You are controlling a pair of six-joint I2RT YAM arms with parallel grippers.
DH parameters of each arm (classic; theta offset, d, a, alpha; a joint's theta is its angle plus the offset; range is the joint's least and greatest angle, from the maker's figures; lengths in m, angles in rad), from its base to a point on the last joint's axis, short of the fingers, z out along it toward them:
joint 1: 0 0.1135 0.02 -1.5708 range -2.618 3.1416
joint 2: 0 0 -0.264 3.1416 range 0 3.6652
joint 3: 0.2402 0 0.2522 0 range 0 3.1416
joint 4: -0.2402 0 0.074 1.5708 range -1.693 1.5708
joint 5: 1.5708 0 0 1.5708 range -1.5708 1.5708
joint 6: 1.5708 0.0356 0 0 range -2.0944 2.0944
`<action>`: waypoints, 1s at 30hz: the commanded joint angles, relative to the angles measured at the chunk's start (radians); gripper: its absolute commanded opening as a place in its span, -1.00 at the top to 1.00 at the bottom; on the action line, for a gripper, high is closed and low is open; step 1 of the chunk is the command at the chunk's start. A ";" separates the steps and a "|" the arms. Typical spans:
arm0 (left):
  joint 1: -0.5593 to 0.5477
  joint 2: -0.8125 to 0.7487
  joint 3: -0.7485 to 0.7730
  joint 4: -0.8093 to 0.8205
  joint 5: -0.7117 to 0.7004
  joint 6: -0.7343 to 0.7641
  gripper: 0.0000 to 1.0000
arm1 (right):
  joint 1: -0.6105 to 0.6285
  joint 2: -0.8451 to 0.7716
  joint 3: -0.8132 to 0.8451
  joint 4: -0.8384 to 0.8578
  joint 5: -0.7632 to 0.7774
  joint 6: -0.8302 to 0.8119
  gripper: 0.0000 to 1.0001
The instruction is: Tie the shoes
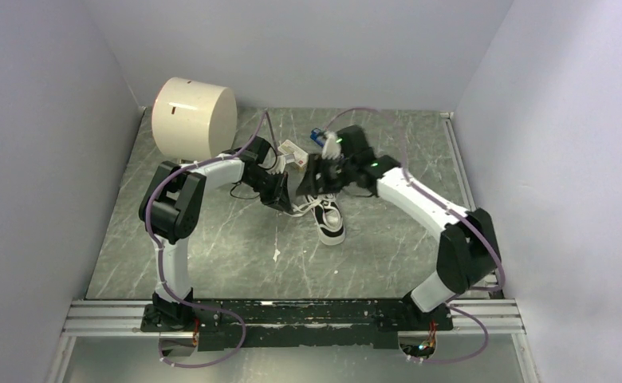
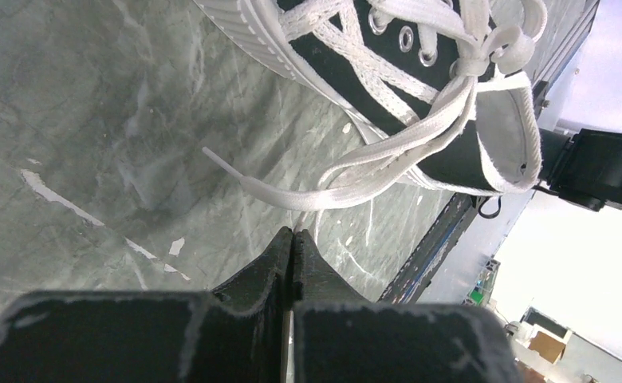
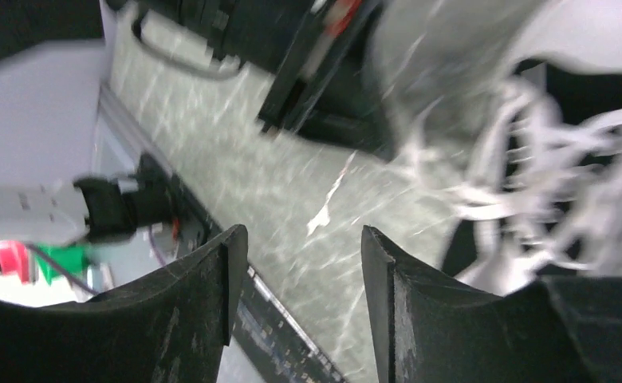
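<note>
The black-and-white sneaker (image 1: 331, 220) lies mid-table, toe toward the back wall. In the left wrist view its laced upper (image 2: 419, 88) fills the top, with a knot at the top eyelets and long white laces (image 2: 372, 171) trailing to the table. My left gripper (image 2: 293, 233) is shut on a white lace loop running down from that knot; it sits just left of the shoe's laced middle. My right gripper (image 3: 300, 235) is open and empty, above the shoe's toe end. The shoe and laces (image 3: 531, 159) are blurred at its right.
A large cream cylinder (image 1: 194, 118) stands at the back left. A blue stapler (image 1: 317, 136) and a small white-and-tan box (image 1: 292, 150) lie behind the shoe. Grey walls close in the marbled table (image 1: 212, 239); a rail (image 1: 292, 315) runs along the front.
</note>
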 commanded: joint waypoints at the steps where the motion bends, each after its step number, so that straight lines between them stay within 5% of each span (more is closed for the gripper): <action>1: 0.003 0.012 0.028 -0.016 0.005 0.017 0.90 | -0.210 -0.022 -0.045 0.095 -0.108 -0.062 -0.17; 5: 0.002 0.007 0.022 -0.012 0.021 0.014 0.90 | -0.372 0.052 -0.096 0.181 -0.347 -0.187 -0.17; 11: 0.002 0.005 0.023 -0.014 0.027 0.018 0.91 | -0.462 0.186 -0.052 0.095 -0.430 -0.526 -0.14; 23: 0.002 0.001 0.039 -0.017 0.051 0.027 0.91 | -0.468 0.372 -0.022 0.062 -0.605 -0.611 -0.05; 30: 0.002 0.006 0.030 -0.004 0.068 0.024 0.91 | -0.463 0.332 -0.067 0.104 -0.649 -0.589 -0.07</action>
